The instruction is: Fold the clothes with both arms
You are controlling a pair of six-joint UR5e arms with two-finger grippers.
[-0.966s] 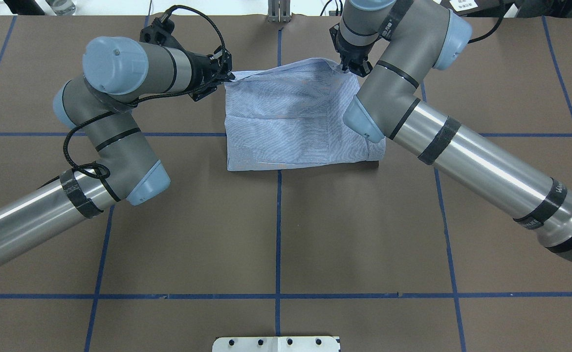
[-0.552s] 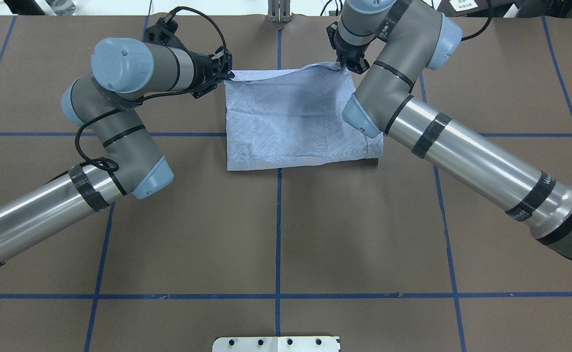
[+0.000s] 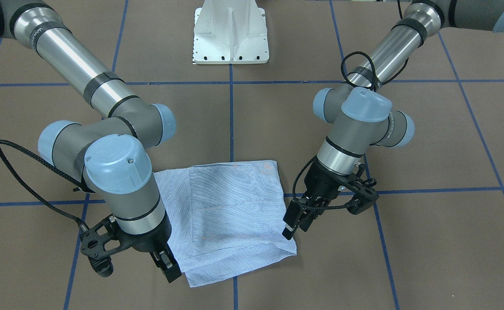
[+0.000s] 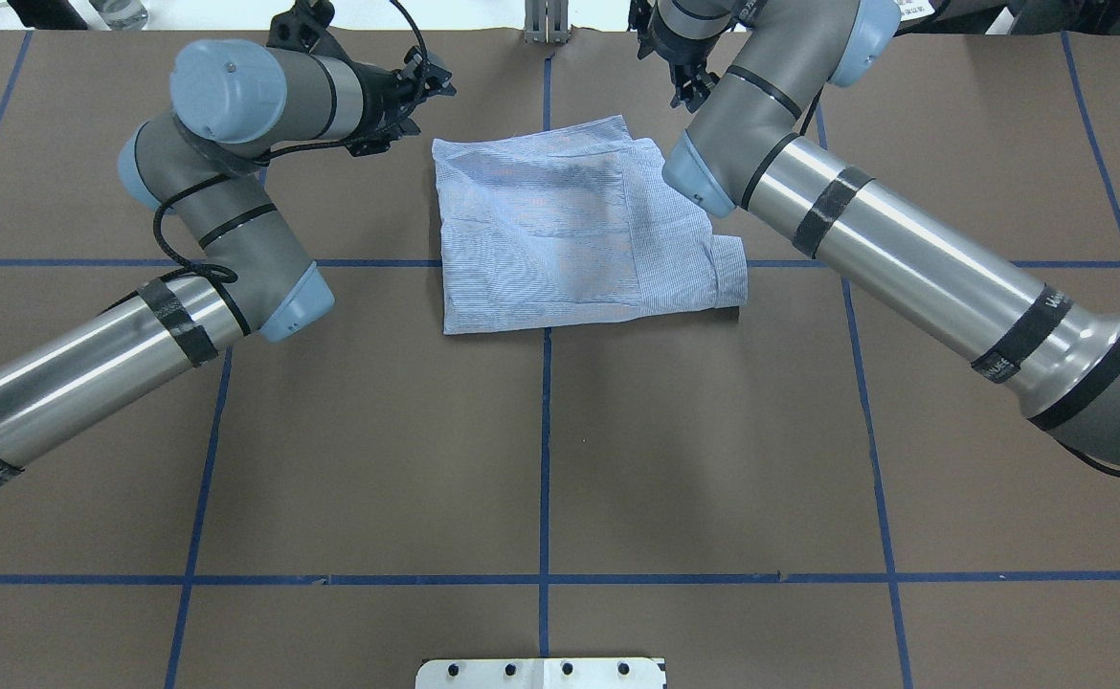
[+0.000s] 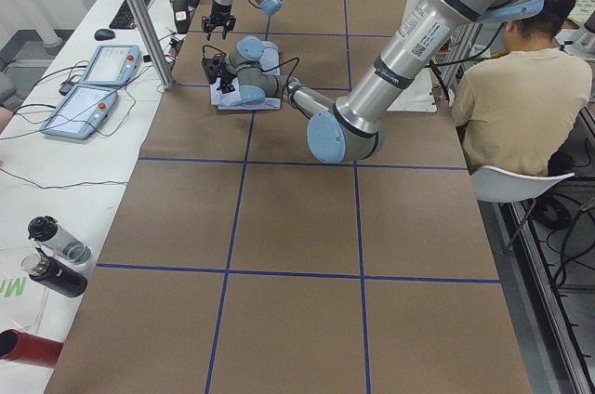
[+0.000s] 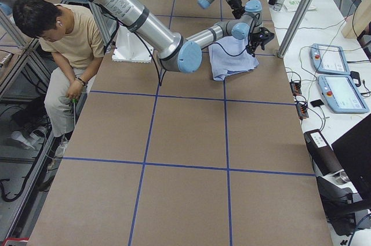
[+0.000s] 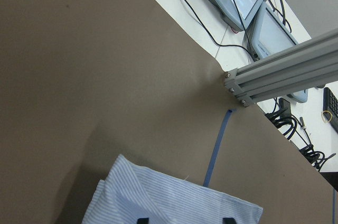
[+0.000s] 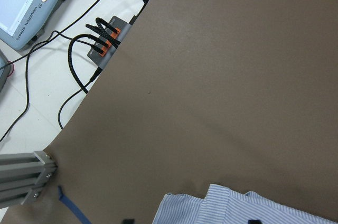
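The clothes, a light blue striped shirt [image 4: 560, 239] [image 3: 230, 211], lie folded into a rough rectangle on the brown table, a collar or cuff end sticking out at the right side. My left gripper [image 4: 429, 82] [image 3: 293, 226] hovers just off the shirt's far left corner. Its fingertips in the left wrist view stand apart, open, with nothing between them and the shirt [image 7: 174, 203] below. My right gripper [image 4: 686, 91] [image 3: 170, 269] hangs beyond the far right corner, also open and empty above the shirt edge [image 8: 248, 205].
An aluminium post [image 7: 285, 73] [image 4: 546, 19] stands at the far table edge between the grippers. Teach pendants [image 5: 93, 87] and cables [image 8: 105, 39] lie beyond that edge. The white pedestal base [image 3: 230, 34] is at the near side. A person [image 5: 521, 97] sits beside the robot.
Both grippers have let go of the shirt's far corners and drawn back toward the far table edge. The lifted far edge has dropped flat onto the fold.
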